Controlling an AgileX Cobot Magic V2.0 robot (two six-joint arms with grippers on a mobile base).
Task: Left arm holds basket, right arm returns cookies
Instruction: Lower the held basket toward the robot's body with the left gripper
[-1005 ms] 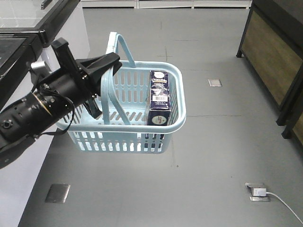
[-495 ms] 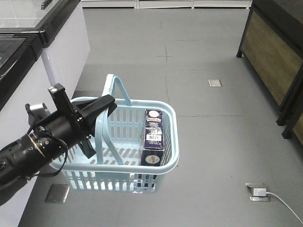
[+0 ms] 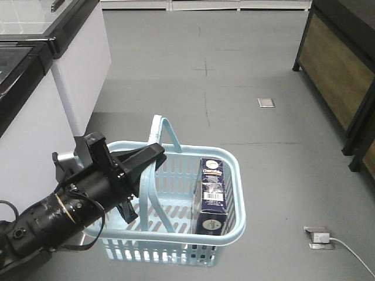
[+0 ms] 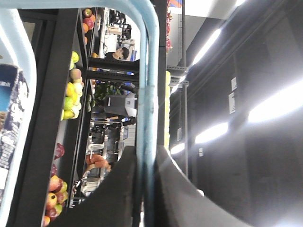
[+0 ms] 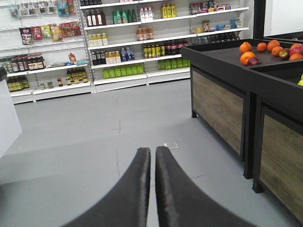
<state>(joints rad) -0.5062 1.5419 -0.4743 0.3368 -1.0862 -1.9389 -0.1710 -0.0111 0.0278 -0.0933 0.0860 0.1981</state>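
Note:
The light blue basket [image 3: 239,202] hangs in the air above the grey floor. My left gripper [image 3: 153,153] is shut on one of its hoop handles [image 3: 147,193]. The other handle [image 3: 171,137] stands up behind it. In the left wrist view the handle [image 4: 150,71] runs straight up between the closed fingers of the left gripper [image 4: 147,156]. The cookies [image 3: 211,196], a tall dark navy box, stand upright inside the basket at its right side, and their edge shows in the left wrist view [image 4: 9,118]. My right gripper [image 5: 152,150] is shut on nothing and points at the bare floor. The front view does not show it.
A white counter [image 3: 76,64] stands at the left and a dark wooden display stand [image 3: 340,70] at the right. A floor socket with a plug [image 3: 319,237] lies at the lower right. The right wrist view shows bottle shelves [image 5: 118,47] and a fruit stand [image 5: 222,99].
The left arm has carried the basket down the frame toward the camera, then to the right. The cookies have stayed upright inside it. The grip on the handle is unchanged.

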